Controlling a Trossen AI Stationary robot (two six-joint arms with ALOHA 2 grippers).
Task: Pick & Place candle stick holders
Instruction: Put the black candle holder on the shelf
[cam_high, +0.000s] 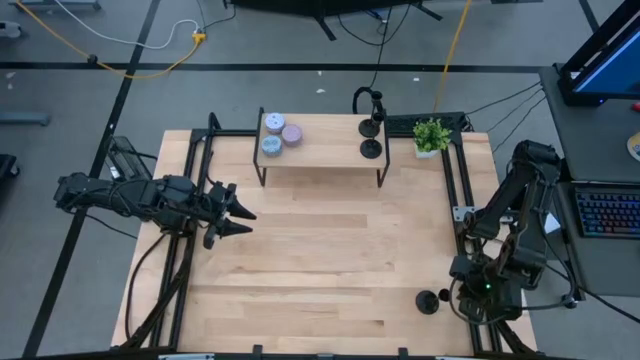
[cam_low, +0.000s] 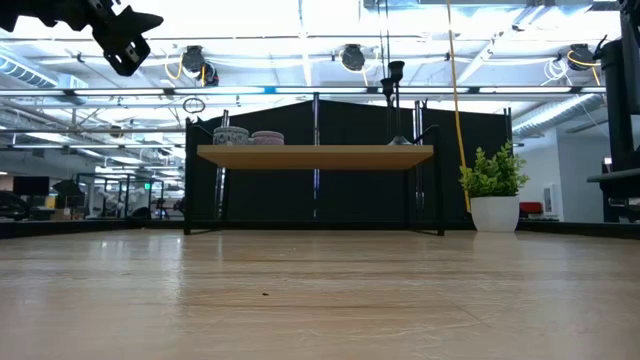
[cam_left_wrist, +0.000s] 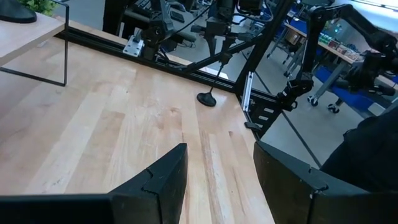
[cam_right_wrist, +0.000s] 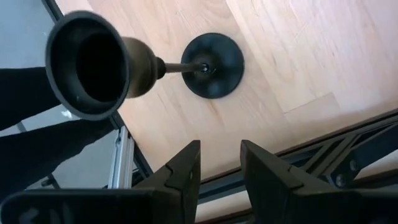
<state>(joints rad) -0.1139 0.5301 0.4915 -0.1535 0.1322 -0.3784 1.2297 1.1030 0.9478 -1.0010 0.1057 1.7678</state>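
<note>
One black candle stick holder (cam_right_wrist: 214, 65) stands on its disc base on the table near the front right corner (cam_high: 428, 301); its cup (cam_right_wrist: 93, 62) rises toward the wrist camera. My right gripper (cam_right_wrist: 221, 165) hovers above and just beside it, open, with nothing between the fingers. Two more holders (cam_high: 371, 128) (cam_high: 371, 150) stand on the right end of the wooden shelf (cam_high: 320, 150). My left gripper (cam_high: 232, 212) is raised over the table's left side, open and empty.
Several pastel candle tins (cam_high: 280, 135) sit on the shelf's left end. A small potted plant (cam_high: 432, 135) stands at the back right beside the shelf. Black frame rails (cam_high: 462, 190) run along the table's right and left edges. Bare wood lies between the arms.
</note>
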